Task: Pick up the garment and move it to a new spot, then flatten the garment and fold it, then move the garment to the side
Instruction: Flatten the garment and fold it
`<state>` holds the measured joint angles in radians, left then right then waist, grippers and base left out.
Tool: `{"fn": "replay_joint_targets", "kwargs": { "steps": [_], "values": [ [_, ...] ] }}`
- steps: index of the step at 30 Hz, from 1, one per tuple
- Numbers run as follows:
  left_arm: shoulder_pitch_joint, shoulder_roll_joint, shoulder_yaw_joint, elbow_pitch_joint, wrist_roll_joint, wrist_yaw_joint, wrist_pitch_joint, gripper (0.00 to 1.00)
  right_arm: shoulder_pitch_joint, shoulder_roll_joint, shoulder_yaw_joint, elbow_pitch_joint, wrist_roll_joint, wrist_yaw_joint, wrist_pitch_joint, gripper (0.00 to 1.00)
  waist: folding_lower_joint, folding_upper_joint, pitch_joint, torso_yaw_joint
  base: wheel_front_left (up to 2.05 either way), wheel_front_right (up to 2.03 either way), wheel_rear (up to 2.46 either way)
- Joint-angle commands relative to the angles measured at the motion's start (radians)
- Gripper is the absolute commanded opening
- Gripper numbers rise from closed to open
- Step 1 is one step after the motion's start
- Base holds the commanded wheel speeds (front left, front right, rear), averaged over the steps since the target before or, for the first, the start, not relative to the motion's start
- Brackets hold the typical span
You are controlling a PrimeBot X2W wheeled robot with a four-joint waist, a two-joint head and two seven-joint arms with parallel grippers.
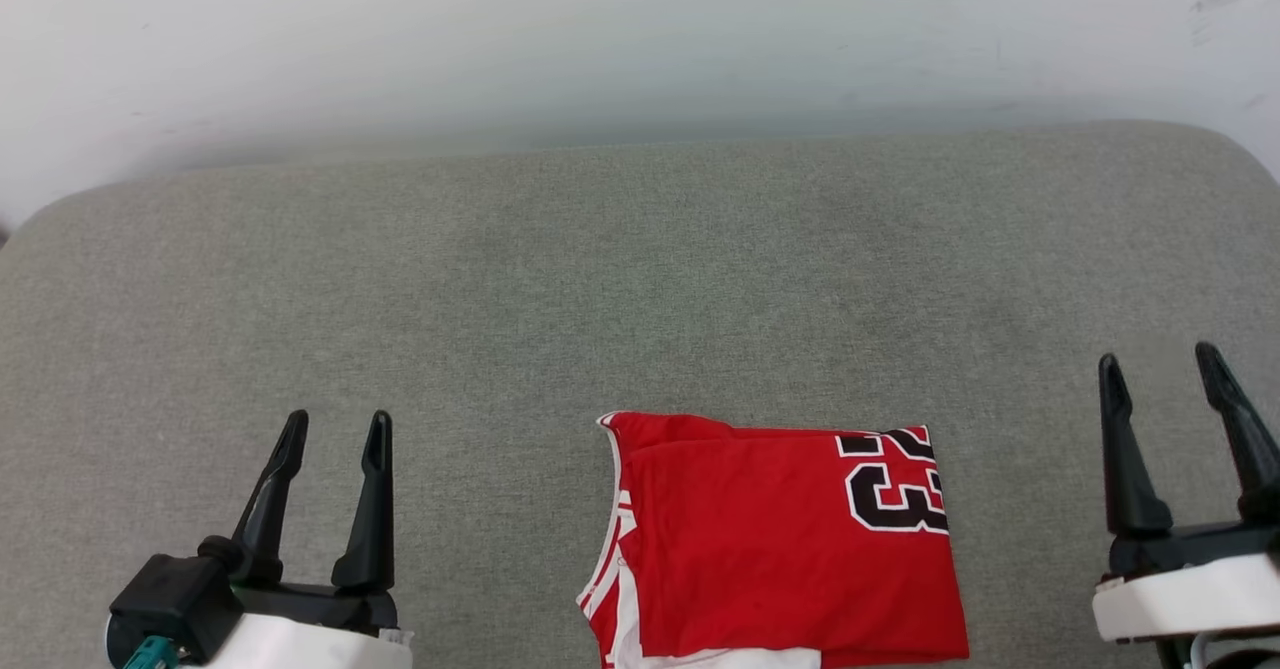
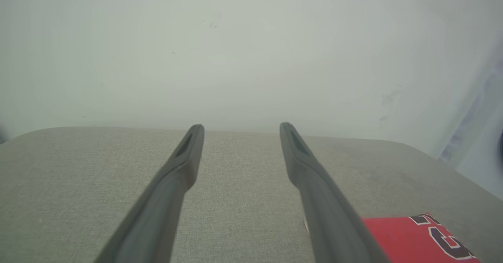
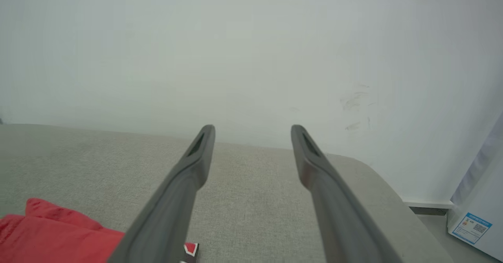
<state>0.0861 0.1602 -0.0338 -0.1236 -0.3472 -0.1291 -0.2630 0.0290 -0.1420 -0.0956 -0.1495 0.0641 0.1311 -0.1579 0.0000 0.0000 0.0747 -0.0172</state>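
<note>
Garment [image 1: 780,544] was folded flat on the grey cushion [image 1: 640,279], near edge, a bit right of center. Left gripper [image 1: 335,439] & right gripper [image 1: 1160,369] both had fingers apart, empty, either side of it, not touching.

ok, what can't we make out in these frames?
- Head view: the near edge of the garment is cut off by the bottom edge.
- Left wrist view: part of the garment is behind a finger of the left gripper.
- Right wrist view: the print on the blue label is too small to read. Most of the garment is out of the frame.
</note>
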Motion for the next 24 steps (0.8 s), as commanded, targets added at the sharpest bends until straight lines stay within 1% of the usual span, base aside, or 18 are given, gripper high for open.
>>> {"fn": "replay_joint_targets", "kwargs": {
  "steps": [1,5,9,14,24],
  "values": [
    [0.014,-0.005,0.005,-0.004,0.008,-0.001,-0.002,1.00,0.019,0.012,-0.001,-0.002,-0.004,-0.001,-0.014,1.00,0.0000,0.0000,0.000,-0.001,0.00,0.00,0.00],
    [0.025,-0.014,0.013,-0.005,0.022,-0.001,-0.002,1.00,0.039,0.032,0.002,0.013,0.003,-0.001,-0.035,1.00,0.0000,0.0000,-0.001,0.003,0.00,0.00,0.00],
    [0.031,-0.022,0.020,-0.002,0.035,-0.001,-0.002,1.00,0.039,0.036,0.013,0.026,0.004,-0.001,-0.040,1.00,0.0000,0.0000,-0.004,0.008,0.00,0.00,0.00],
    [0.035,-0.025,0.017,0.005,0.057,-0.001,-0.002,1.00,0.034,0.030,0.030,0.044,0.004,-0.001,-0.042,1.00,0.0000,0.0000,-0.006,0.016,0.00,0.00,0.00],
    [0.029,-0.028,0.023,0.001,0.070,-0.001,-0.002,1.00,0.035,0.030,0.032,0.042,0.003,-0.001,-0.028,1.00,0.0000,0.0000,-0.004,0.021,0.00,0.00,0.00]
  ]
}}
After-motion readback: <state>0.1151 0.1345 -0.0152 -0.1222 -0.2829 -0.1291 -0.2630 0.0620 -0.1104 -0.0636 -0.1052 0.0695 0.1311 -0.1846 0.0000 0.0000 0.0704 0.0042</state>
